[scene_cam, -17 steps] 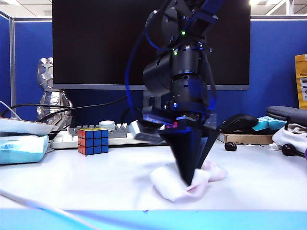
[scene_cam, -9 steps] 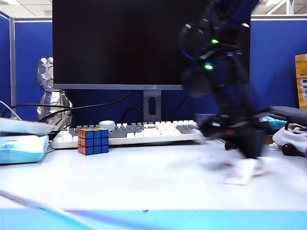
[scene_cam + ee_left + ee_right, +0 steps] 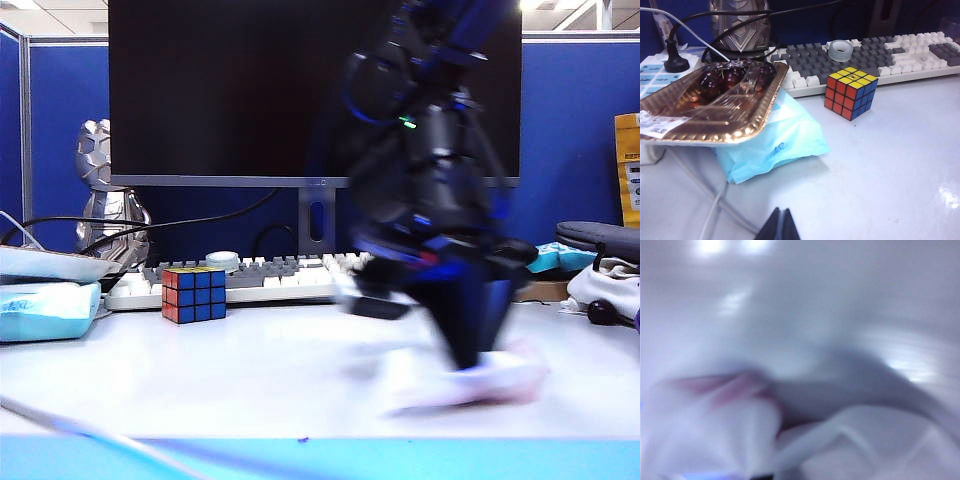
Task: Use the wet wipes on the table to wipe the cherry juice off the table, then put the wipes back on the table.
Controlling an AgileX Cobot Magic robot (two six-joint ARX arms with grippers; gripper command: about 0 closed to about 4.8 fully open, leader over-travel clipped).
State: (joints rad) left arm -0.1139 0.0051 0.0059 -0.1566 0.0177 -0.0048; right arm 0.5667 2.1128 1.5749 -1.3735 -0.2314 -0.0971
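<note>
The exterior view, read from the left, starts with a pale blue tissue pack point(image 3: 45, 310) at the counter's point(image 3: 200, 380) edge, a silver figurine point(image 3: 105, 200) standing behind it. Next comes a colour cube point(image 3: 194, 293) in front of a white and grey keyboard point(image 3: 260, 275), with a dark monitor point(image 3: 250, 90) filling the background (a small mark sits on its lower bezel, too small to read). Right of centre the right arm is a dark blur, its right gripper point(image 3: 468, 362) pointing down with its jaws clenched on the wet wipes point(image 3: 470, 380), a white sheet tinged pink and pressed flat to the counter. Far right lie a dark cherry point(image 3: 601, 312) and a yellow card point(image 3: 628, 170) whose print is illegible.

In the left wrist view the left gripper point(image 3: 780, 227) hovers above the counter with its jaws closed together, holding nothing; beyond it a gold foil tray point(image 3: 710, 125) of cherries rests on the tissue pack.

The right wrist view is heavily blurred: white folds of the wipes with a pink stain point(image 3: 735, 387). No separate cherry juice spots can be made out.
</note>
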